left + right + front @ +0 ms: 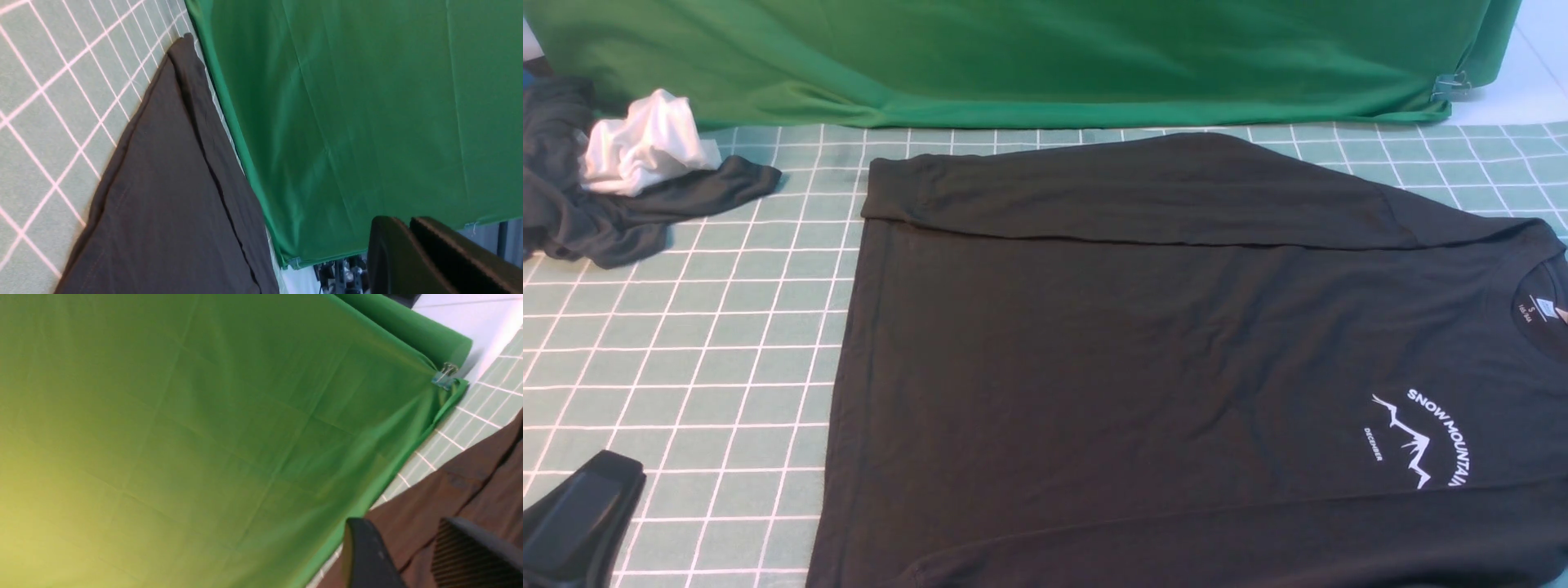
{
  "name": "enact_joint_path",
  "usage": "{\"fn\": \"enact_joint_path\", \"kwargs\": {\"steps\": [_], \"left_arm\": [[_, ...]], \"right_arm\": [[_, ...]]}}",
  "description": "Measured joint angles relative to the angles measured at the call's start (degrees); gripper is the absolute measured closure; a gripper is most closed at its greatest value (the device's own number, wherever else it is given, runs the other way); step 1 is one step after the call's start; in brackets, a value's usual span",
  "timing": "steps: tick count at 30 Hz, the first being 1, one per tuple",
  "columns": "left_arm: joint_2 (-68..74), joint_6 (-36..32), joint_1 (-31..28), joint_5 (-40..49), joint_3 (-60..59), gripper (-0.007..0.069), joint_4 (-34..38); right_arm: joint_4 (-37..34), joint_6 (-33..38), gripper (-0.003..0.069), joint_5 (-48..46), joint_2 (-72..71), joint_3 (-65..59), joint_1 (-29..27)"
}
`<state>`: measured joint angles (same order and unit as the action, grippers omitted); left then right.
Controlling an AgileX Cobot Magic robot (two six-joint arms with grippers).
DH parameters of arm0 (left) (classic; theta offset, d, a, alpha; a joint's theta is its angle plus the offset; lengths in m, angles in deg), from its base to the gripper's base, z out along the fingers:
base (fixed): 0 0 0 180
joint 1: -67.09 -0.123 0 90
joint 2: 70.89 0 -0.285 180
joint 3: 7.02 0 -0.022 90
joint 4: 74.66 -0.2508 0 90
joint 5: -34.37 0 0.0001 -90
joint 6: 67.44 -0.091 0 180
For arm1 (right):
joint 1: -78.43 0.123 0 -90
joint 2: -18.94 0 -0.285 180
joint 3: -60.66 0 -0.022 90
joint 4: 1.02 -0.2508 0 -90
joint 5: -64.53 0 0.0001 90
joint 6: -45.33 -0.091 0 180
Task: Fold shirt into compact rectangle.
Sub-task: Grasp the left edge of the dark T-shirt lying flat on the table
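The black shirt (1143, 351) lies flat on the checked mat, collar to the right and hem to the left. Its white mountain logo (1421, 441) faces up, and the far sleeve is folded along its far edge. My left gripper (580, 514) is raised at the near left, off the shirt. In the left wrist view the left gripper (402, 222) is shut with nothing in it, and the shirt's hem corner (171, 196) lies beyond. My right gripper (402, 531) is out of the front view. Its jaws stand apart and empty above the shirt (449, 486).
A dark grey garment (605, 220) with a white cloth (645, 151) on it lies at the far left. A green backdrop (1013, 57) hangs along the table's far edge, held by a clip (1450, 86). Bare checked mat (727, 343) lies left of the shirt.
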<state>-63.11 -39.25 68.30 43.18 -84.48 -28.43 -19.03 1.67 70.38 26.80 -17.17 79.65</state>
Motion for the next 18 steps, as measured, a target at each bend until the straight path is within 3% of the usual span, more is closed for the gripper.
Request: {"fn": "enact_joint_path", "kwargs": {"steps": [5,6,10,13,18], "left_arm": [[0.0,-0.5,0.0,-4.9,0.7,0.061,-1.2],[0.1,-1.9,0.0,-5.3,3.6,0.061,-3.4],[6.6,-4.8,0.0,0.6,17.1,0.061,-12.9],[19.3,-10.4,0.0,19.0,29.4,0.061,-19.7],[43.4,-24.1,0.0,42.4,37.0,0.061,-18.4]], "right_arm": [[0.0,1.8,0.0502,8.5,0.0,0.0,0.0],[-0.1,5.0,0.0573,11.3,0.3,1.3,0.0],[-0.2,18.5,0.0626,10.1,4.9,10.2,0.0],[-0.3,32.5,0.0634,-1.7,12.0,22.7,0.0],[-0.3,53.5,0.0636,-27.3,26.2,38.5,0.0]]}}
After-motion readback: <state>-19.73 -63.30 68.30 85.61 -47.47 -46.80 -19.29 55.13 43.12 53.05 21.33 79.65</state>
